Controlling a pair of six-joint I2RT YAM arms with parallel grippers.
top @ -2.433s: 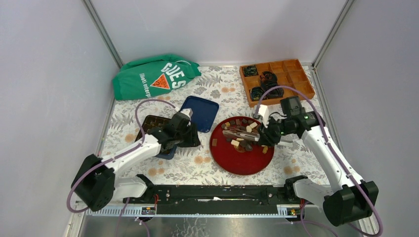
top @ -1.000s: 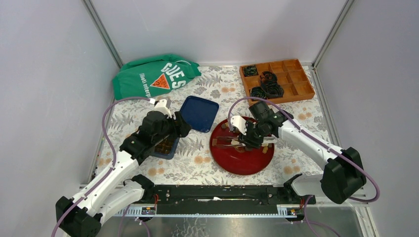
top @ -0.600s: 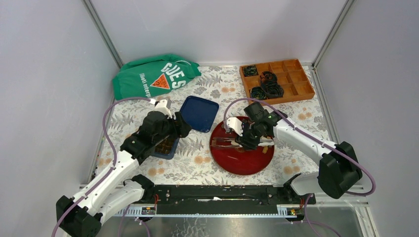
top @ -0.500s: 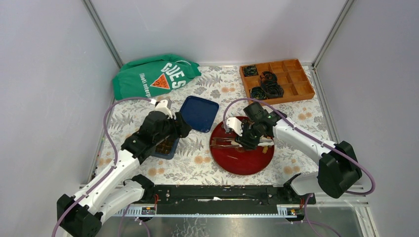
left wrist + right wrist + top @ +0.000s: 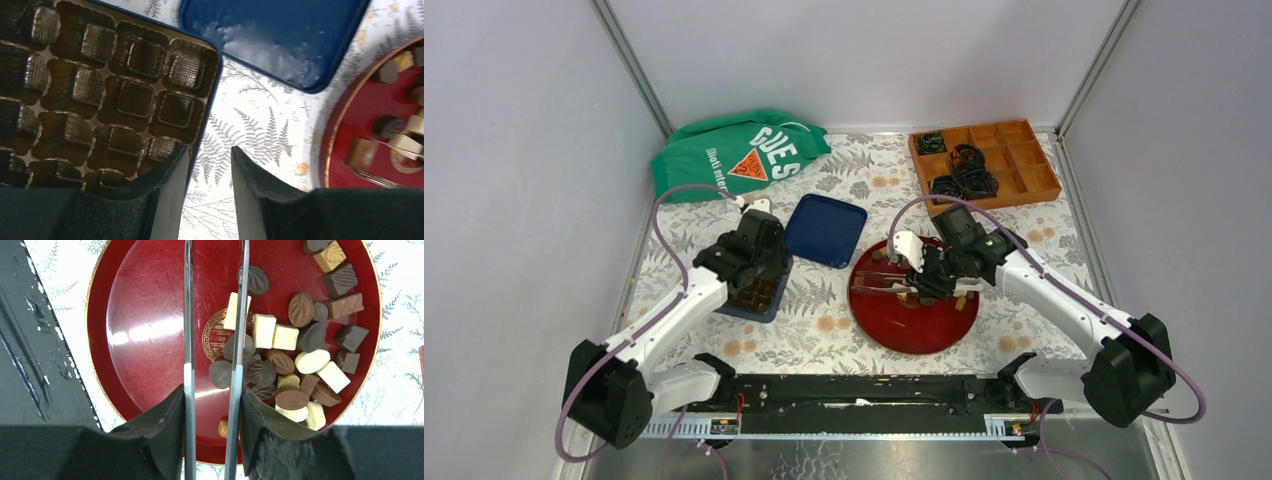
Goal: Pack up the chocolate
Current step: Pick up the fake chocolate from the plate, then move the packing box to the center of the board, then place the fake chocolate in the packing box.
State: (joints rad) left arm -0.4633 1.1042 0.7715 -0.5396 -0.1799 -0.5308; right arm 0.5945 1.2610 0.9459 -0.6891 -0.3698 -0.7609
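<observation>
Dozens of chocolate [image 5: 263, 331] pieces, ribbed ovals and smooth blocks, heap on the glossy red plate [image 5: 150, 315], where the right gripper [image 5: 212, 405] pinches thin metal tongs [image 5: 188, 315]. Left of the plate, the left gripper [image 5: 210, 160], part-open and empty, has shifted slightly farther away, over the moulded brown tray [image 5: 100, 90].

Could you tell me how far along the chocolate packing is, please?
Done: the lid is off and lies beside the box. In hand: the right gripper holds tongs over the chocolate on the plate, with no piece clearly gripped; the left gripper hangs open at the box's corner. Left: nearly everything, since the cells in view look empty and the pile sits on the plate.
</observation>
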